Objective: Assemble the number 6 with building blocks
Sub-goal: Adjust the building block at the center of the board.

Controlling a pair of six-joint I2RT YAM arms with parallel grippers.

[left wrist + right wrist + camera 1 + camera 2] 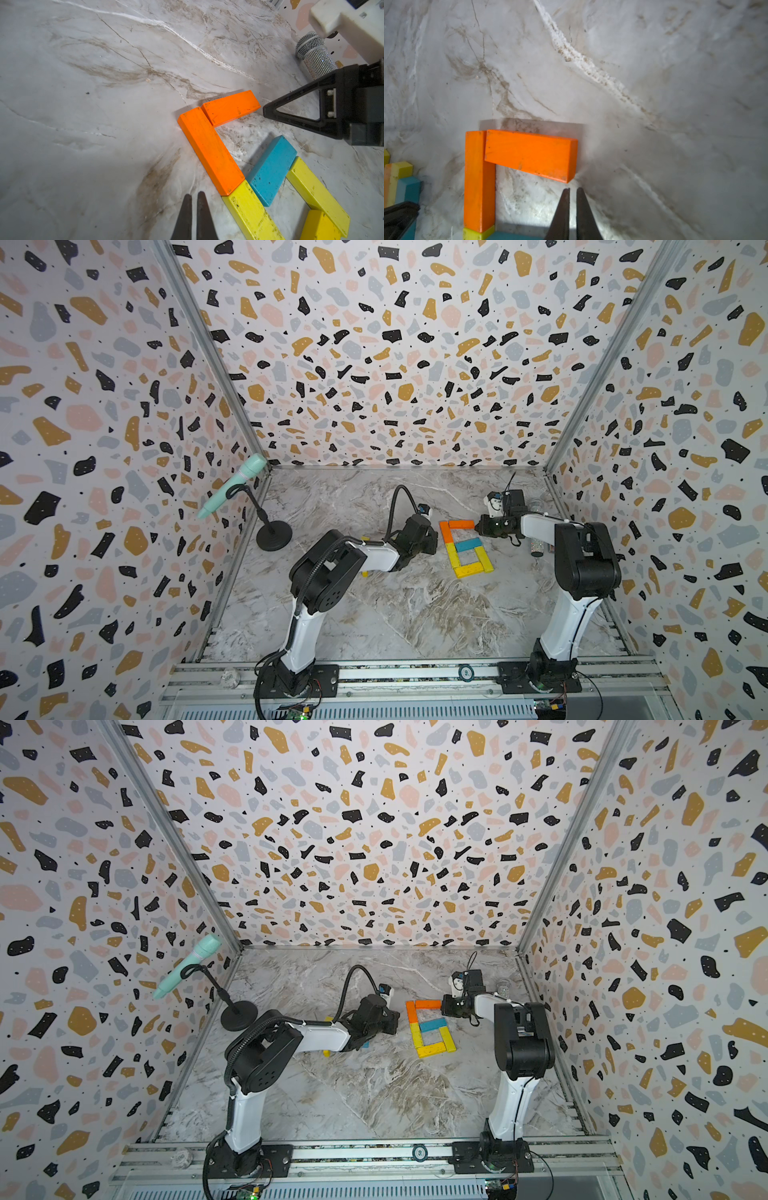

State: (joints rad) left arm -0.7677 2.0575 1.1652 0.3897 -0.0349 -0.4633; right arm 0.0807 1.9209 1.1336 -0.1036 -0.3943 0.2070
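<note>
The building blocks lie flat on the marble floor in the shape of a 6, seen in both top views. It has an orange top bar [461, 524], an orange upright [446, 532], a blue middle bar [468, 544] and yellow planks [469, 570] round the lower loop. My right gripper [572, 189] is shut and holds nothing. Its tips [477, 526] sit just off the free end of the orange top bar [529, 153]. My left gripper [195, 194] is shut and empty, low beside the 6's left side [436, 539], near where orange upright [209, 149] meets yellow [249, 214].
Spare blocks [328, 1018] lie partly hidden under my left forearm, with others showing in the right wrist view [396, 178]. A glittery tube [315, 56] lies behind my right arm [537, 549]. A teal microphone [232, 485] stands on a black stand [273, 535] at the left wall.
</note>
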